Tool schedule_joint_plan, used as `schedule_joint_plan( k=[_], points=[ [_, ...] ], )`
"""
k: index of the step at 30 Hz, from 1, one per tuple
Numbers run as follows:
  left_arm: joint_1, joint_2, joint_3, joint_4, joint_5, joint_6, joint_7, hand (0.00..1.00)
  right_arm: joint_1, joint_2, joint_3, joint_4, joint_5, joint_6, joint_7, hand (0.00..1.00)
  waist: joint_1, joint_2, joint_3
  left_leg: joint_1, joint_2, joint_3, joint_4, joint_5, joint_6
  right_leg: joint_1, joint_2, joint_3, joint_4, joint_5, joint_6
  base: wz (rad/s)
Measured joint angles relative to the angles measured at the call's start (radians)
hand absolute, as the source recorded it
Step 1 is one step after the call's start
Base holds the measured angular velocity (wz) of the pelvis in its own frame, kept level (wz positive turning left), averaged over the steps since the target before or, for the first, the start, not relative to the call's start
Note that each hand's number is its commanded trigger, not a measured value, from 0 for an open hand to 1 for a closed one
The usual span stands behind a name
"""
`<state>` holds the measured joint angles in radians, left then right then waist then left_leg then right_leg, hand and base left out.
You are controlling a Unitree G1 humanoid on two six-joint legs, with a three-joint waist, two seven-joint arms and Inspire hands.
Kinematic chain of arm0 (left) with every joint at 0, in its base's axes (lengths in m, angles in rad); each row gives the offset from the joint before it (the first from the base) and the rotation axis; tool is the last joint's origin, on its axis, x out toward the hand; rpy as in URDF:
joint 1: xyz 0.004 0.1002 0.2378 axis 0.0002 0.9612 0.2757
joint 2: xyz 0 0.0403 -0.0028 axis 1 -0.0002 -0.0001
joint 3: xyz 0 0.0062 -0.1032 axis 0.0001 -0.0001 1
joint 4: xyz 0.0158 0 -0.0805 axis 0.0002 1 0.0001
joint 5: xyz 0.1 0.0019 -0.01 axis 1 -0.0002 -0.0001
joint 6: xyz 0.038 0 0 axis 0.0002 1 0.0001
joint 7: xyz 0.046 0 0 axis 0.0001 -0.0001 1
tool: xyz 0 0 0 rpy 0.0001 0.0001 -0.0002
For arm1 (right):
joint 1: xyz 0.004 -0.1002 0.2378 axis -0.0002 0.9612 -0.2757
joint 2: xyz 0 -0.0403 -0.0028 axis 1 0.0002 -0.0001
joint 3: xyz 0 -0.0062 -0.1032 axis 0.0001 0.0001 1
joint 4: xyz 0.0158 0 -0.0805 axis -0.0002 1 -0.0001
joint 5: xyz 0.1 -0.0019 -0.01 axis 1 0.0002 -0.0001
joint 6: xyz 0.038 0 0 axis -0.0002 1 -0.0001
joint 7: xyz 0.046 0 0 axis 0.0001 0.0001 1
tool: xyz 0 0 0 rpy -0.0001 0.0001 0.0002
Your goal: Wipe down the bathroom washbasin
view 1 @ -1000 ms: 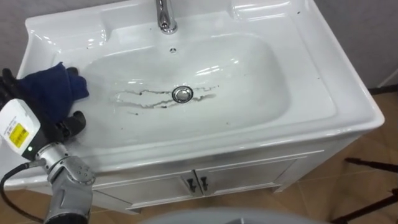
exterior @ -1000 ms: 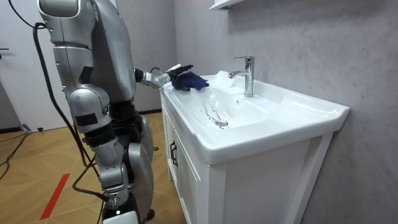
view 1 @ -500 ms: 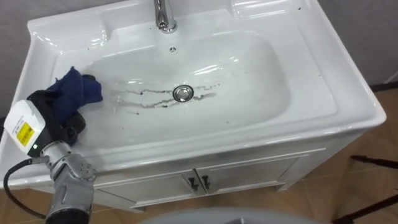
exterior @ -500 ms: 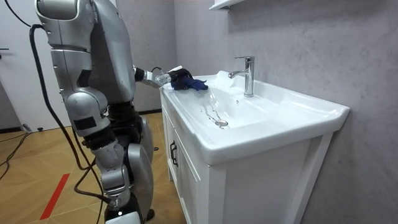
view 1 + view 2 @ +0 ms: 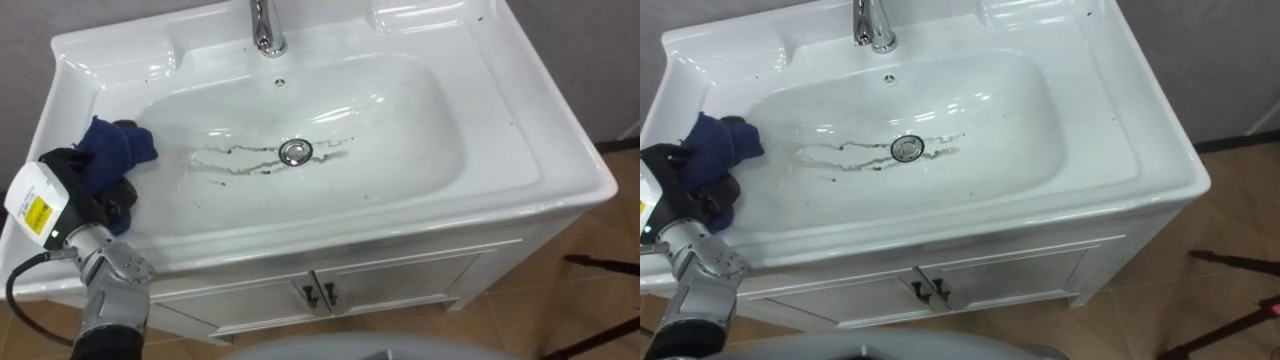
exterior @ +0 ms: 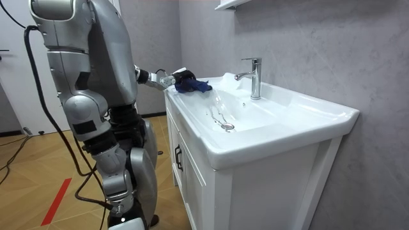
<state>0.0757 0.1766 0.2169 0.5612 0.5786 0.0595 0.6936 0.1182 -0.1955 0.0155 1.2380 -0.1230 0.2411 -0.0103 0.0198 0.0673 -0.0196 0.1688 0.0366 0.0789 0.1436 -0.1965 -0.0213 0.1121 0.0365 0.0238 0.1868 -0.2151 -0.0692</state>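
One blue cloth [image 5: 112, 150] lies bunched at the left rim of the white basin [image 5: 505, 130], mid-left of frame, with the left hand [image 5: 95, 195] curled round it. Dark streaks [image 5: 225, 160] run beside the drain [image 5: 293, 151], centre frame.

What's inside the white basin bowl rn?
Visible: round metal drain, dark streaks beside it, dark blue cloth at left slope, gripped by left hand. Surface under cloth hidden.

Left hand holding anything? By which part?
Yes. The left hand has its fingers curled round the bunched near end of a dark blue cloth; the free end lies on the basin's left side.
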Motion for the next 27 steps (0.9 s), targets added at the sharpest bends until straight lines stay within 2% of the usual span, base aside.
schedule_joint_plan(
  k=[7, 12, 15, 17, 21, 23, 27],
  points=[
    [-0.020, -0.004, 0.007, -0.022, 0.000, 0.003, -0.020, 1.00, -0.019, 0.001, 0.000, -0.006, 0.016, -0.019, -0.010, 0.00, -0.002, 0.000, -0.0001, -0.016, 0.000, -0.007, 0.004, 0.000, 0.000, -0.007, -0.002, -0.013, -0.001, 0.000, 0.000, 0.07],
    [-0.019, -0.004, 0.006, -0.081, 0.007, 0.039, -0.043, 1.00, -0.027, 0.004, 0.002, -0.029, 0.089, -0.056, -0.021, 0.00, -0.020, -0.004, 0.0017, -0.031, -0.002, -0.027, 0.004, 0.000, 0.000, -0.006, -0.006, -0.044, -0.004, 0.001, 0.000, 0.18],
    [-0.019, -0.004, 0.006, -0.134, 0.024, 0.050, -0.049, 1.00, -0.024, 0.007, 0.002, -0.027, 0.116, -0.087, -0.022, 0.00, -0.025, -0.004, 0.0089, -0.039, -0.004, -0.041, 0.005, 0.000, 0.000, -0.007, -0.008, -0.055, -0.011, 0.001, 0.000, 0.14],
    [-0.019, -0.004, 0.007, -0.193, 0.024, 0.051, -0.049, 1.00, -0.020, 0.009, 0.002, -0.025, 0.131, -0.100, -0.018, 0.00, -0.017, -0.015, 0.0191, -0.044, -0.005, -0.044, 0.005, 0.000, 0.000, -0.007, -0.009, -0.057, -0.018, 0.002, 0.000, 0.04],
    [-0.019, -0.004, 0.007, -0.255, 0.024, 0.051, -0.047, 1.00, -0.021, 0.009, 0.003, -0.012, 0.162, -0.123, -0.018, 0.00, -0.017, -0.015, 0.0203, -0.054, -0.011, -0.052, 0.006, 0.000, 0.000, -0.009, -0.015, -0.060, -0.027, 0.004, 0.004, 0.02],
    [-0.019, -0.004, 0.006, -0.326, 0.023, 0.051, -0.043, 1.00, -0.022, 0.010, 0.010, 0.003, 0.184, -0.138, -0.021, 0.00, -0.021, -0.016, 0.0205, -0.056, -0.014, -0.054, 0.006, 0.000, 0.000, -0.007, -0.018, -0.067, -0.032, 0.006, 0.006, 0.06],
    [-0.020, -0.004, 0.006, -0.422, 0.023, 0.043, -0.036, 1.00, -0.022, 0.010, 0.013, 0.005, 0.199, -0.146, -0.020, 0.00, -0.031, -0.017, 0.0212, -0.054, -0.015, -0.055, 0.004, 0.000, 0.000, -0.002, -0.020, -0.081, -0.034, 0.007, 0.008, 0.02]
  ],
)
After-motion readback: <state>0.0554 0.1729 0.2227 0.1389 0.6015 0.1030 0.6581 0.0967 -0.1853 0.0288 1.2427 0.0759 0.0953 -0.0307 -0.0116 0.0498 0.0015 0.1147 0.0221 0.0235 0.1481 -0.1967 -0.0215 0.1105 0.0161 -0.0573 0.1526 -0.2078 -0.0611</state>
